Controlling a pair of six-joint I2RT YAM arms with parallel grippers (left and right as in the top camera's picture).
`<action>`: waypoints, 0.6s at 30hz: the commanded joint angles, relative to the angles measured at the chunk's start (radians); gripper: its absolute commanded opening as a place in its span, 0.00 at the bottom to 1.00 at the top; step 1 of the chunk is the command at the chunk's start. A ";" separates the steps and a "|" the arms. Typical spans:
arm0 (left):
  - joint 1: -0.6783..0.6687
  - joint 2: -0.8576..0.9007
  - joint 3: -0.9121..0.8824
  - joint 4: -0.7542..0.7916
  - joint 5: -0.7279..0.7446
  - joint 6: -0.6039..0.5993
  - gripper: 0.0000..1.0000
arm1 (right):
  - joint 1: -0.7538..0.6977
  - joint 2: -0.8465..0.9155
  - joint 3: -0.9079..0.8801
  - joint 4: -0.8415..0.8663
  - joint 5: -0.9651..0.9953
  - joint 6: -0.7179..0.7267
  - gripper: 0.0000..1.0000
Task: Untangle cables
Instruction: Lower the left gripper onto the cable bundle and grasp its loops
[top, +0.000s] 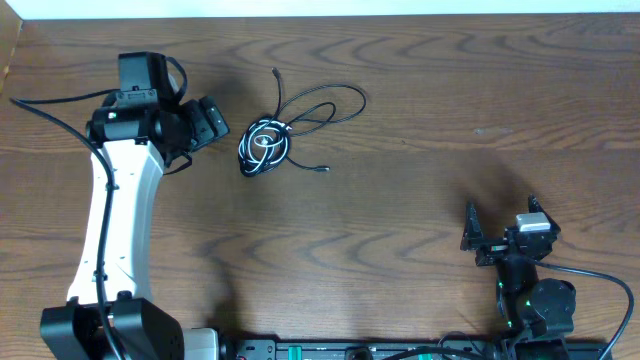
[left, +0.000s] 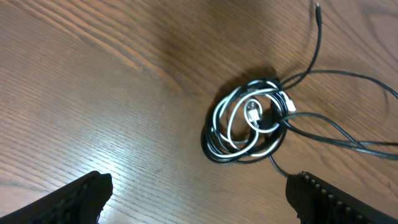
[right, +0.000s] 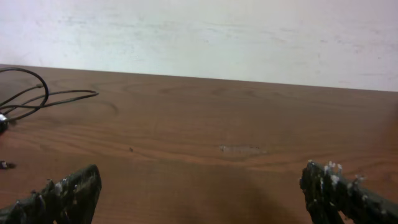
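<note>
The cables (top: 264, 147) lie in a small knotted coil left of the table's middle, black cords wound together with a white one. Loose black loops (top: 335, 100) trail from it to the right, and a plug end (top: 325, 170) lies just below. In the left wrist view the coil (left: 217, 124) sits just ahead of my left gripper (left: 199, 199), which is open with only bare wood between its fingers. From overhead that left gripper (top: 222, 122) is a short way left of the coil. My right gripper (top: 500, 208) stands open far off at the front right. It (right: 199, 193) sees only the black loops (right: 62, 94) at its far left.
The wooden table (top: 430, 120) ends at a pale wall behind. Thick black arm wires run along the left arm (top: 110, 210) and by the right arm's base (top: 590, 275). A faint pale scuff (right: 239, 149) marks the wood ahead of the right gripper.
</note>
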 joint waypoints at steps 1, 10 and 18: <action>0.003 -0.010 0.010 0.005 -0.010 -0.013 0.95 | -0.005 -0.005 -0.001 -0.005 0.000 -0.011 0.99; 0.003 -0.010 0.007 0.022 -0.097 -0.009 0.95 | -0.005 -0.004 -0.001 -0.005 0.000 -0.011 0.99; 0.003 0.035 -0.011 0.185 -0.148 -0.008 0.08 | -0.005 -0.004 -0.001 -0.005 0.000 -0.011 0.99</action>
